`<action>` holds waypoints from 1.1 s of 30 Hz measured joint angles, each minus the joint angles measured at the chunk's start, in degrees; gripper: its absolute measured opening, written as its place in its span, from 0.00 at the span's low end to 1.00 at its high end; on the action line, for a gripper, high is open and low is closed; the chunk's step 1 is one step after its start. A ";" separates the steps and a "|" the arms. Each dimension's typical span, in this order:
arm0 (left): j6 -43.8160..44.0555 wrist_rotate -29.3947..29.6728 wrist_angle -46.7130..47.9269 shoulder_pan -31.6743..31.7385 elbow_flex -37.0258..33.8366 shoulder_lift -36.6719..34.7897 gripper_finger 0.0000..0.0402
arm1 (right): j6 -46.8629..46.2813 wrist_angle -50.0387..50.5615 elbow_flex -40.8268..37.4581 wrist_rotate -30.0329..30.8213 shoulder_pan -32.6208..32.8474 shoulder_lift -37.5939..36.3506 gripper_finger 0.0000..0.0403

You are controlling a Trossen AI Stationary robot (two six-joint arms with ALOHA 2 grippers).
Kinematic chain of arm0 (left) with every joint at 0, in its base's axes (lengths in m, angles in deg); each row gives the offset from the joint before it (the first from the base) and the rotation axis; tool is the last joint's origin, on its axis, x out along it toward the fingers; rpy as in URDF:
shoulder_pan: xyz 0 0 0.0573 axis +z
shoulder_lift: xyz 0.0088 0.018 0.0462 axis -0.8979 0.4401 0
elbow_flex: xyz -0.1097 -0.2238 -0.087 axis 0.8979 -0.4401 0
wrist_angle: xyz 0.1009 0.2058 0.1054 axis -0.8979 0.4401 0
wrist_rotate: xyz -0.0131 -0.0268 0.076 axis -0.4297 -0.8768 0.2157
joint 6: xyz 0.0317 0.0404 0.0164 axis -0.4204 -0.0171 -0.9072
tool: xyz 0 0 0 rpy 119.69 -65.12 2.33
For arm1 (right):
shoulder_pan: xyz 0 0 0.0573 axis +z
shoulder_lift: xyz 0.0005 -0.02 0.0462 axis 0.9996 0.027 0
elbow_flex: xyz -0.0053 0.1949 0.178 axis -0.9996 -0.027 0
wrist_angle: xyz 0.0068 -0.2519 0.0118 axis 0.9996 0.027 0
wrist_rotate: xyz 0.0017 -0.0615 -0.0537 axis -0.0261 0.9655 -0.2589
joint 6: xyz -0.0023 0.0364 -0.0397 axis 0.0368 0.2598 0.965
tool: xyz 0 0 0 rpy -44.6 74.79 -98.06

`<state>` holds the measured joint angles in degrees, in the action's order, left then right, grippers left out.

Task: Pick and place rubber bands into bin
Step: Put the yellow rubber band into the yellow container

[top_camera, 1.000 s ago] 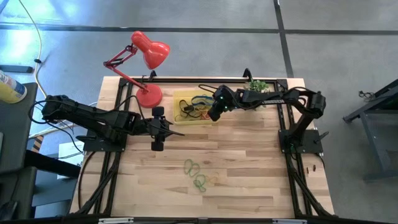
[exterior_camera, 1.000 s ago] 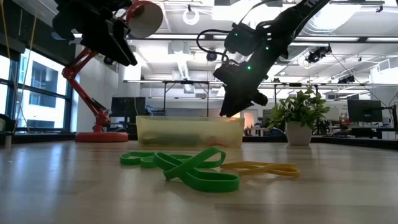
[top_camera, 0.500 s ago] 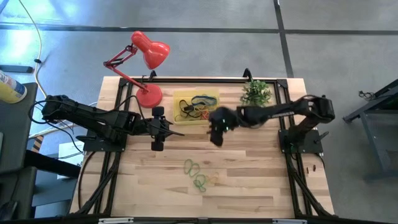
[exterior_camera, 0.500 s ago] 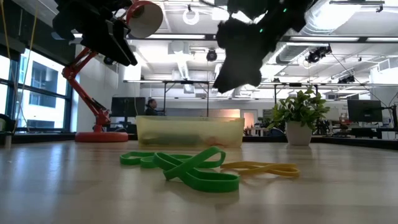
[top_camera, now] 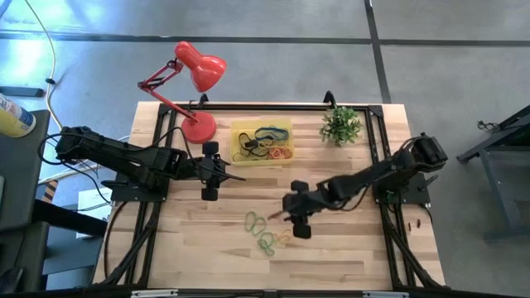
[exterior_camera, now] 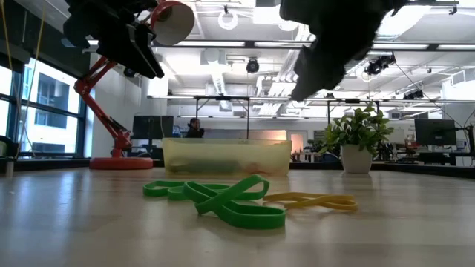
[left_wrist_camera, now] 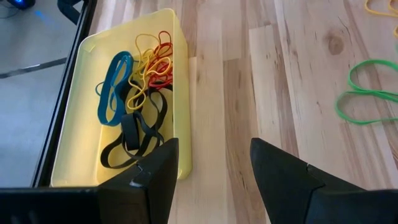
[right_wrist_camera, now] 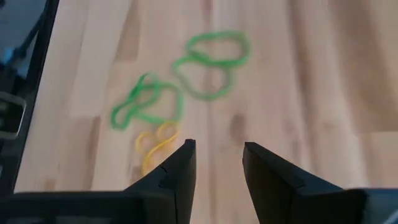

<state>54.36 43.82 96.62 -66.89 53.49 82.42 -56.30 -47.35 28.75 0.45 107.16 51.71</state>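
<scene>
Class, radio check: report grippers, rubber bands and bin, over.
Right gripper open, empty, above loose green and yellow rubber bands. Left gripper open beside bin. Path unobstructed.

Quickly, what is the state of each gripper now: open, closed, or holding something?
Left gripper: open, holding nothing, beside the bin.
Right gripper: open, holding nothing, above the green and yellow rubber bands on the table.
</scene>
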 joint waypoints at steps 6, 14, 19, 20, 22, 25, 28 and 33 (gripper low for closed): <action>0.02 0.00 0.00 -0.01 0.00 0.02 0.47 | -0.78 -2.73 0.00 -3.00 3.71 4.79 0.31; 0.44 -0.09 0.04 -0.01 0.00 0.00 0.47 | -3.04 -11.41 0.00 -4.34 5.08 9.87 0.31; 0.59 -0.50 0.09 -0.02 0.00 0.02 0.47 | -3.67 -13.77 0.00 -4.31 5.08 12.74 0.31; 0.61 -0.50 0.07 -0.02 0.00 0.02 0.47 | -3.67 -13.97 0.00 -4.31 5.08 13.10 0.31; 0.63 -0.52 0.09 -0.01 0.00 0.00 0.47 | -4.01 -15.17 0.00 -4.11 5.08 13.86 0.31; 0.64 -0.59 0.10 -0.02 0.00 0.01 0.47 | -4.60 -15.30 0.00 -2.89 5.08 14.61 0.31; 0.63 -0.66 0.11 -0.02 0.00 0.00 0.47 | -4.57 -15.57 0.00 -1.54 5.08 14.95 0.31; 0.63 -0.66 0.12 -0.02 0.00 0.02 0.47 | -4.30 -16.38 0.00 -1.20 5.11 16.06 0.31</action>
<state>54.99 43.16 96.74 -66.92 53.49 82.44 -60.60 -63.73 28.75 -0.74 112.27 67.77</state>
